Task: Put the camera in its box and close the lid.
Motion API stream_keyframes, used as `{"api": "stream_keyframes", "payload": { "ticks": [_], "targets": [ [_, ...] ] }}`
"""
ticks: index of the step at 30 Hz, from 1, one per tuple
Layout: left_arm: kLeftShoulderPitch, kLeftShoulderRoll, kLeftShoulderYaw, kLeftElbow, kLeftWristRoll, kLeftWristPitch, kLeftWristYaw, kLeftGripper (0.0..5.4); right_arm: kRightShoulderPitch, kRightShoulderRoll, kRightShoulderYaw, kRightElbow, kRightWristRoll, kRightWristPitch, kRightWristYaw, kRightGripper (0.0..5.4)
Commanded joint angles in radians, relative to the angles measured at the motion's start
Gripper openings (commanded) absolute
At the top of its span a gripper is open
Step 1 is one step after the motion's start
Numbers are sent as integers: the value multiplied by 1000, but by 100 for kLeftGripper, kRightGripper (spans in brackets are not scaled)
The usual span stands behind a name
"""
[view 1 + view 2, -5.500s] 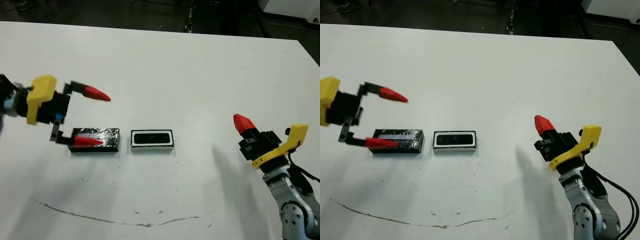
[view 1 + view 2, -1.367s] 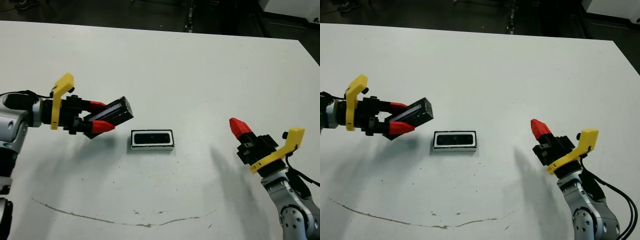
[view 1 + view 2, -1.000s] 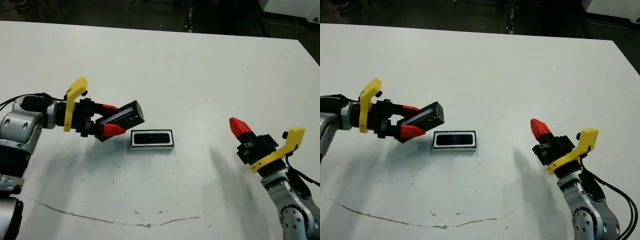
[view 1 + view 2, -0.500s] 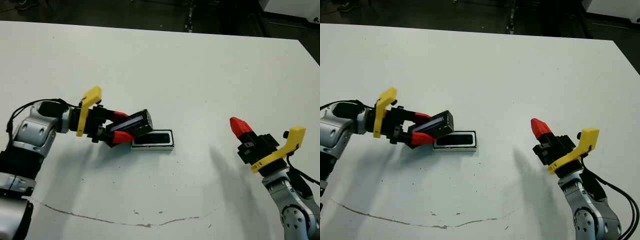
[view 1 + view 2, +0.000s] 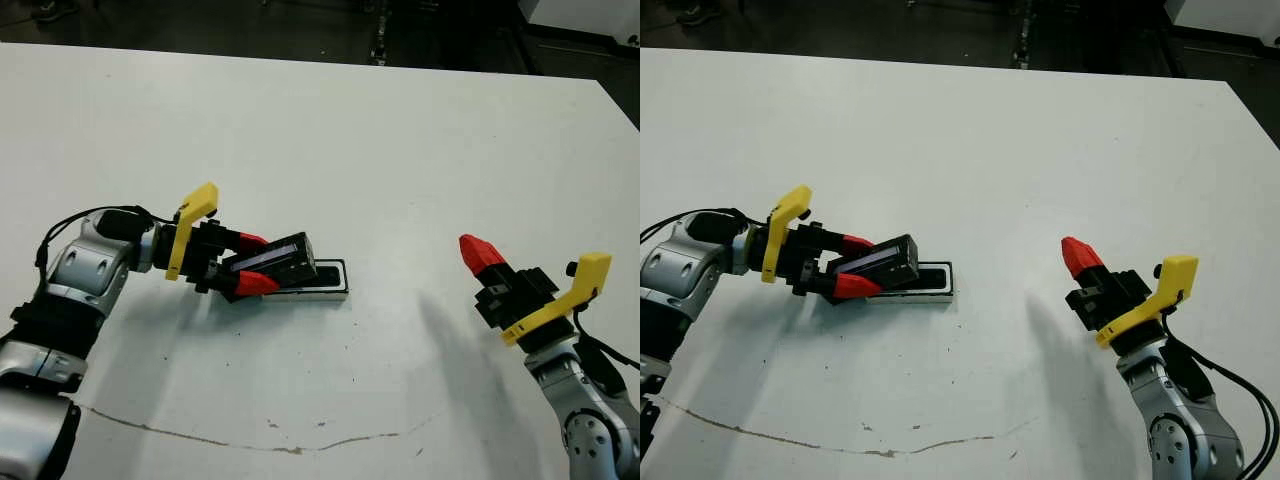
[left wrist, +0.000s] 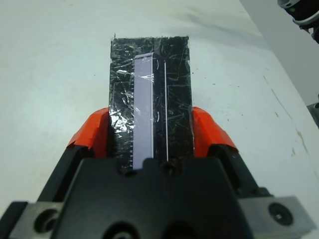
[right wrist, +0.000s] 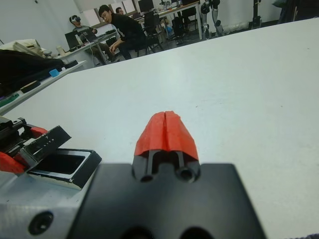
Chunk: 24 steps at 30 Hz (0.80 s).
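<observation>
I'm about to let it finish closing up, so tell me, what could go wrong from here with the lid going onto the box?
1. The left gripper holds the lid tilted, covering only the box's left end. Lowered like this, it might catch on the rim and sit crooked.
2. The box lies loose on the table; the right gripper is shut and well away from it, so a sideways push could slide the box.
</observation>
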Motion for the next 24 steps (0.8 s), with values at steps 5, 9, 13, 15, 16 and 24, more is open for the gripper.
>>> {"api": "stream_keyframes", "payload": {
  "ticks": [5,9,13,15,16,24],
  "targets": [
    [18,-26,-33,21,25,6,-1,316,7,-12,0,12,10,11,3,0],
    [25,-52,-33,34,21,11,9,316,9,-15,1,9,11,12,1,0],
    [37,-77,-31,16,12,17,24,316,9,-16,0,14,11,7,7,0],
    [45,-87,-29,2,2,14,28,316,8,-16,-1,18,10,5,9,0],
    [48,-92,-28,-2,-3,12,29,316,8,-17,0,19,9,3,10,0],
    [80,-125,-29,-64,-22,50,67,316,10,-13,0,20,9,-1,16,0]
  ]
}}
